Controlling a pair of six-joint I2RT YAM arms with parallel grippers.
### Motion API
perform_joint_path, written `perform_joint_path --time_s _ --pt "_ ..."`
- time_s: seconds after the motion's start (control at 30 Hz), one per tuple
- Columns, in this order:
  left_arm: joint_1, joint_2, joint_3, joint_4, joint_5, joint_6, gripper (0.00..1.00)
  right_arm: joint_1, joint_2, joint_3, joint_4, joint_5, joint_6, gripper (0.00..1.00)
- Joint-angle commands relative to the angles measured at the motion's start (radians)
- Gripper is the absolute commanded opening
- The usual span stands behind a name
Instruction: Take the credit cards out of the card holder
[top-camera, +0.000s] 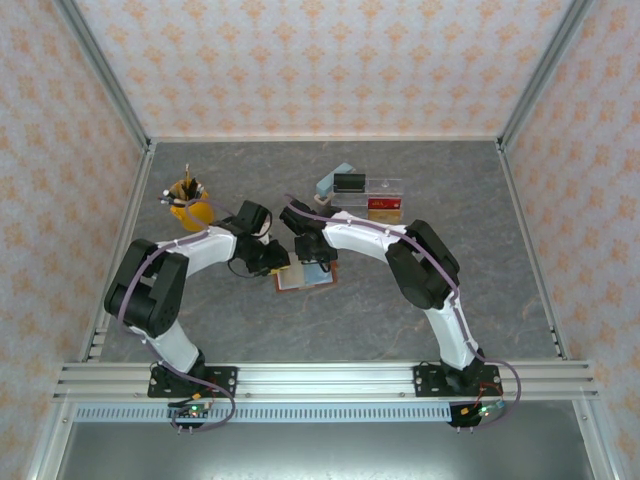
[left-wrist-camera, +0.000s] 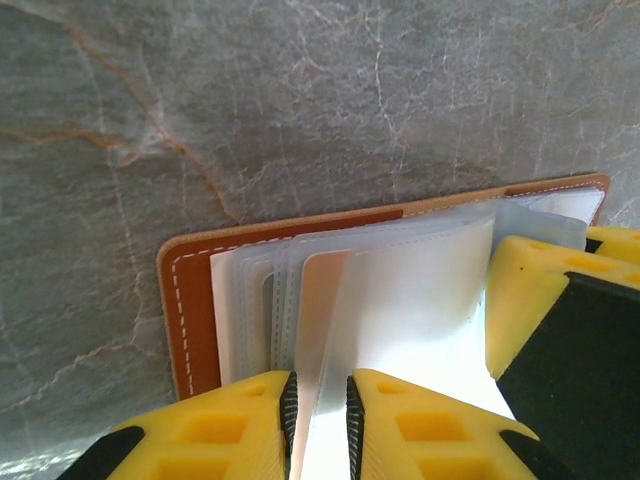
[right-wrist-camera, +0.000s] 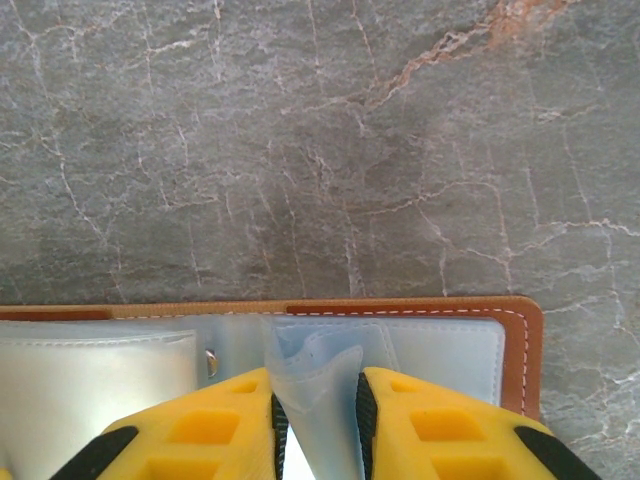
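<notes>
Card holder (top-camera: 306, 277) lay open on the grey marbled worktop (top-camera: 400, 330), between both arms, patterned walls (top-camera: 320, 60) around. Left fingers (left-wrist-camera: 230, 430) were parted around one clear sleeve (left-wrist-camera: 325, 330); right fingers (right-wrist-camera: 430, 430) gripped another sleeve (right-wrist-camera: 315, 375).

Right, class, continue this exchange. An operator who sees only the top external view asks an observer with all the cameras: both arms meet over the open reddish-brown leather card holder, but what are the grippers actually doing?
Observer: The left gripper is partly open around a clear plastic sleeve page of the reddish-brown leather card holder.
Operator: And the right one?
Observer: The right gripper pinches a crumpled bluish plastic sleeve, close to the holder's stitched corner.
Operator: Any card near the left gripper?
Observer: What looks like a thin tan card shows through the sleeves just ahead of it.
</notes>
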Motion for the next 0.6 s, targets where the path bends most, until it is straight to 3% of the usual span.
perform_joint_path --time_s 0.0,0.27,0.57 --pt "-0.007 0.033 0.015 0.031 0.035 0.008 0.25 -0.003 0.051 -0.05 -0.041 -0.038 0.009 0.27" --pt "-0.004 0.044 0.013 0.086 0.137 0.006 0.25 -0.004 0.05 -0.051 -0.037 -0.055 0.008 0.27" --pt "-0.003 0.056 0.003 0.095 0.136 0.011 0.23 -0.022 0.005 -0.094 0.024 -0.105 0.027 0.26"
